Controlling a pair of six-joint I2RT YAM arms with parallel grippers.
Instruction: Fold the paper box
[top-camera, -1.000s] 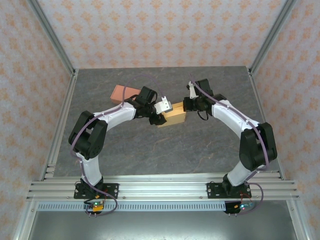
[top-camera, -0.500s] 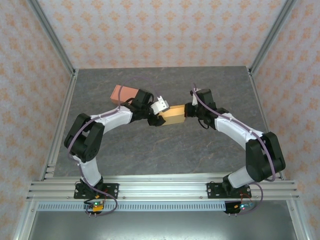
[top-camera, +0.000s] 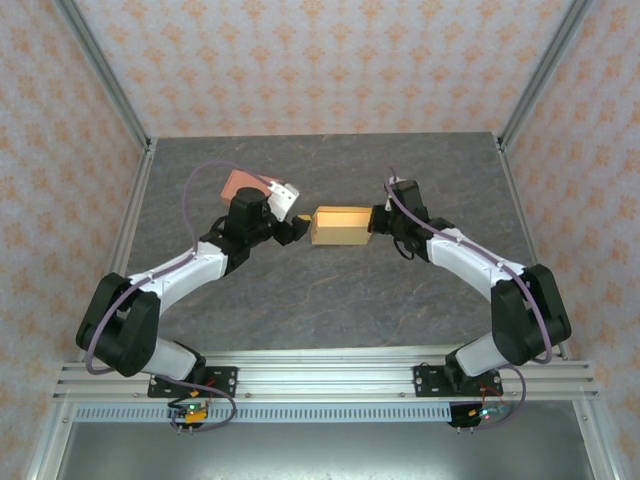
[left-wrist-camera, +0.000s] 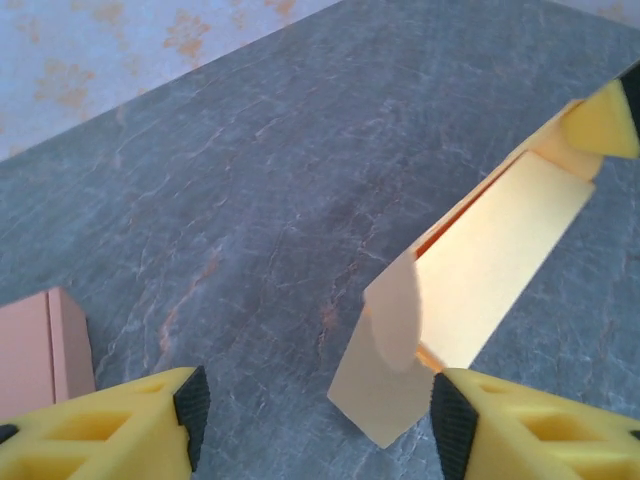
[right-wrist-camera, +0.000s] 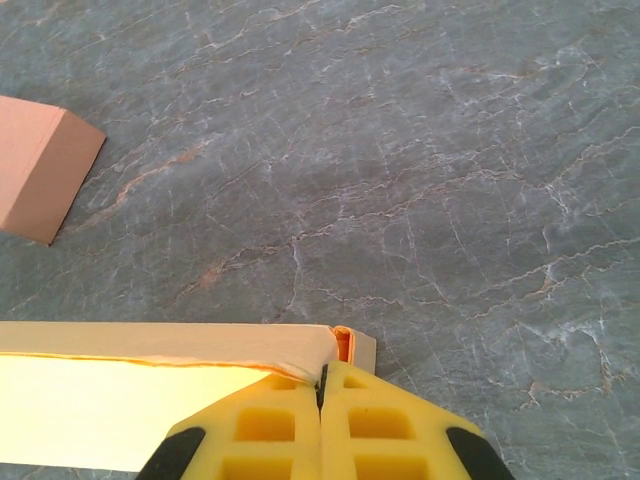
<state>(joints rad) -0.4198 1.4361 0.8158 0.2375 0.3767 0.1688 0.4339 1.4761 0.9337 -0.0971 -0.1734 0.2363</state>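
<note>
Lying on its long side near the middle of the worktop (top-camera: 330, 300), the yellow box (top-camera: 338, 226) looks about half made. Its walls are up and form a long sleeve, but in the left wrist view the end facing that camera is not yet closed: one flap (left-wrist-camera: 395, 310) stands loose and curled away from the opening. I judge that tucking the end flaps is what remains. The far end is pinched by the right fingers (right-wrist-camera: 270, 420), which are pressed together on the thin edge at that corner, so I cannot tell whether that end is shut. The left fingers (left-wrist-camera: 130, 430) are apart and hold nothing, and the loose flap sits just ahead of them. Nothing can be seen inside the box, and its hollow is mostly hidden. A pink box (top-camera: 240, 185) lies on the worktop behind the left arm, well apart from the yellow one. It looks closed, so its contents cannot be told.
</note>
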